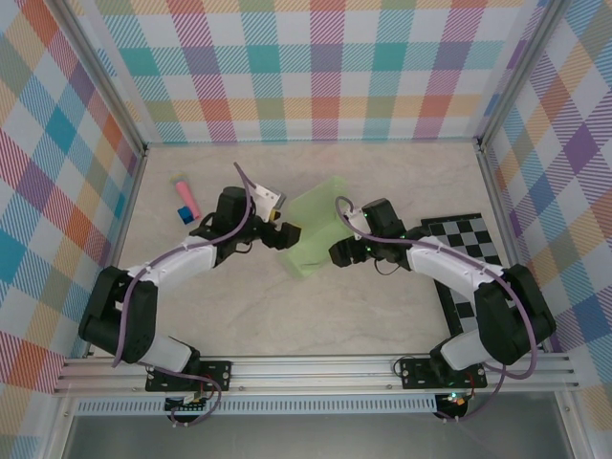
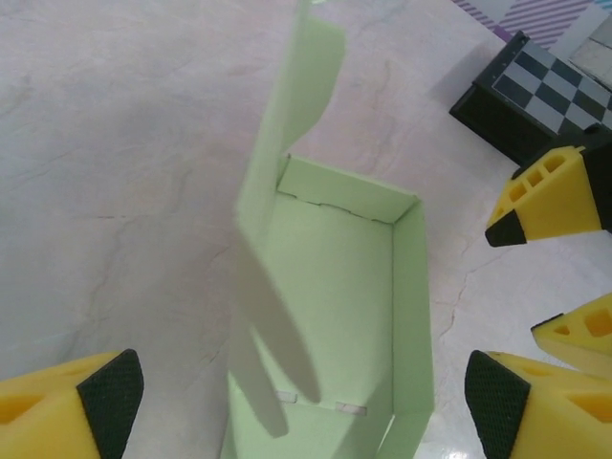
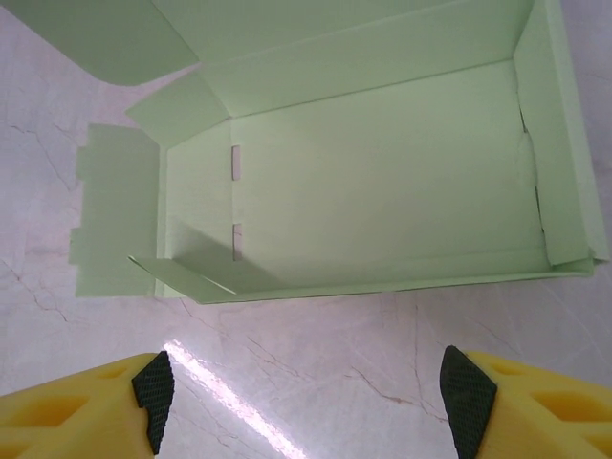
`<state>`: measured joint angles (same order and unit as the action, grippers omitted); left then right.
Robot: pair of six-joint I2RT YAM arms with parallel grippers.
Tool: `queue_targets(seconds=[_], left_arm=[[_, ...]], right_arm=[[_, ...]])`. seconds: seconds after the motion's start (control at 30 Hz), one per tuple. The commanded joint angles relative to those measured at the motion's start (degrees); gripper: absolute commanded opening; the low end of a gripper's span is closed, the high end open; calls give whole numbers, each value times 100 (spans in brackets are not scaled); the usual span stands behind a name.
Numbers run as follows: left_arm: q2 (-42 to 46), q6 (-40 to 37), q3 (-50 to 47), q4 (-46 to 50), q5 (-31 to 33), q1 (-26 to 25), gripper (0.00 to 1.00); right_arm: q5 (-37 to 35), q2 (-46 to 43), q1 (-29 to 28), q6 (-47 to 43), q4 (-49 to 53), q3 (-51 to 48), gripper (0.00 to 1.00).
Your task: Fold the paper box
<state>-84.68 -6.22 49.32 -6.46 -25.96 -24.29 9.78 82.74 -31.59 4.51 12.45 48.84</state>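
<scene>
The paper box (image 1: 317, 229) is pale green card, partly folded into an open tray with raised walls, and lies mid-table between the two arms. In the left wrist view the box (image 2: 335, 277) has one tall flap standing up on its left side. My left gripper (image 2: 304, 402) is open and straddles the near end without touching it. My right gripper (image 3: 311, 392) is also open, just short of the box's long wall (image 3: 382, 182), with bare table between its pads. From above, the left gripper (image 1: 284, 229) and the right gripper (image 1: 337, 251) flank the box.
A black-and-white checkered board (image 1: 469, 258) lies at the right, also seen in the left wrist view (image 2: 535, 91). A small pink-and-blue stick (image 1: 184, 198) rests at the back left. Plaid walls and an aluminium frame enclose the marble-patterned table (image 1: 287, 316).
</scene>
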Motion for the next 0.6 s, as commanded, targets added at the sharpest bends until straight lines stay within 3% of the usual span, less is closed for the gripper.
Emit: queue_targets(seconds=[0.0,0.1,0.3,0.4,0.53,0.57], left_arm=[[-360,52,342,-277,211,-92,71],[-509,264,480,-236,344,-158,53],[-605,445,673,-96,725,-353,50],[-705,673,806,-16,903,-459,47],[-699,981,815,-3,1355,-482,25],[-699,1007,857,38,1366,-480,23]], right_arm=[[258,-53,-15,-362,-237,-61,75],[358,65,-39,-737,-47,16,74],[243,339,-276,-1534,573,316,75],[-66,351,-578,-1831,426,279,82],[-50,441,-862,-1922,447,487,81],[-9,473,-959,-1968,459,541,80]])
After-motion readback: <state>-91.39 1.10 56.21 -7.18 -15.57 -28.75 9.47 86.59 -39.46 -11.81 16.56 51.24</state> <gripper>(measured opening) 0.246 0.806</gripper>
